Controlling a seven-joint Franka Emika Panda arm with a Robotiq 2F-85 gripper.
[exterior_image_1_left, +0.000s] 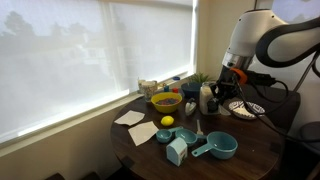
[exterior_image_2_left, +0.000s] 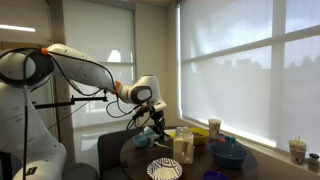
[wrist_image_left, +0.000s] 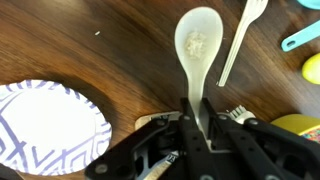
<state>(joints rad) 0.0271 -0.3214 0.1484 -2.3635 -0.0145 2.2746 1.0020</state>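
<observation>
My pincer is clamped on the handle of a white spoon. The spoon points straight out from my jaws above the dark wooden table, and a pale smear sits in its bowl.

Just beside the spoon a white plastic fork lies on the wood, close but apart from it. Past the fork are a teal handle and a lemon. The rim of a yellow bowl is near my right finger. On the other side lies a paper plate with a blue pattern and nothing on it. Between the plate and the spoon the wood is bare, and that is my widest free lane.

In an exterior view I hang over the far side of the round table, next to the plate. The window blind runs along the table's back edge. The yellow bowl stands near the window; it holds a heap of small pieces. A teal measuring cup sits toward the front rim, its inside too small to read
</observation>
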